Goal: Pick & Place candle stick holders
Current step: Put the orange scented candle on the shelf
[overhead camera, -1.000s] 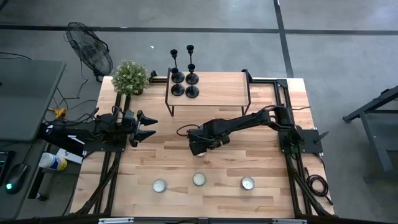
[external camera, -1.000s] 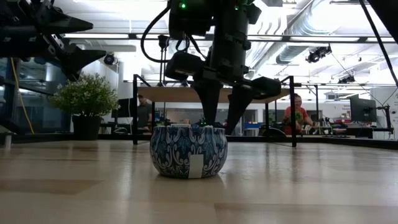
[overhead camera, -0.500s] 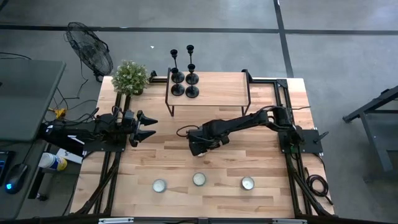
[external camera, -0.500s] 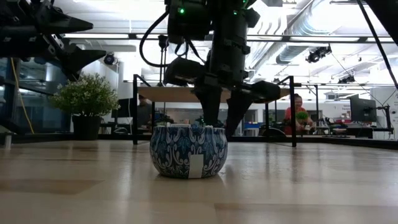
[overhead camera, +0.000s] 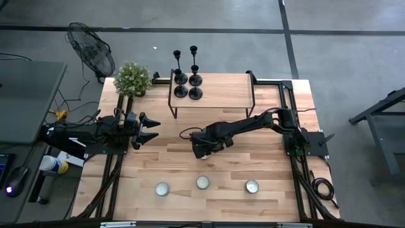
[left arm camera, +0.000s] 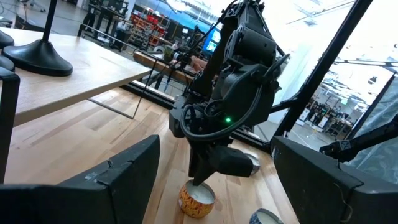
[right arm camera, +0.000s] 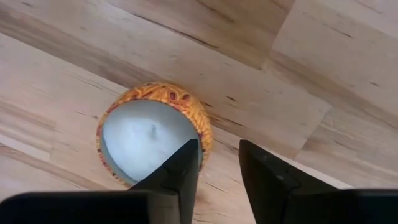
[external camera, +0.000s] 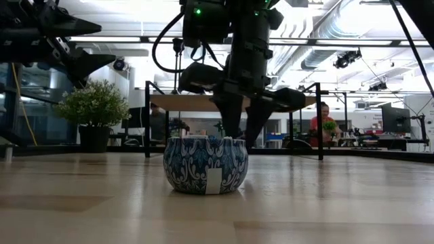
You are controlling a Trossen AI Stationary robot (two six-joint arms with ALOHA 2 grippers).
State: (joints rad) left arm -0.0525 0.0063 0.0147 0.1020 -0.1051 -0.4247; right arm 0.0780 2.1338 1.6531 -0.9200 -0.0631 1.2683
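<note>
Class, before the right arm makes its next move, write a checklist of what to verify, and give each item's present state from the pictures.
1. Right gripper open: ok, its fingers stand apart.
2. Right gripper lined up on the orange candle cup: ok, one finger is over the wax and the other is outside the rim.
3. Fingers touching the cup: cannot tell.
4. Left gripper out of the way: ok, open at the left side of the table.
5. Candle stick holders safe: ok, all four stand upright on the shelf, away from both arms.
6. Three small candles near the front edge clear of the arm: ok.
</note>
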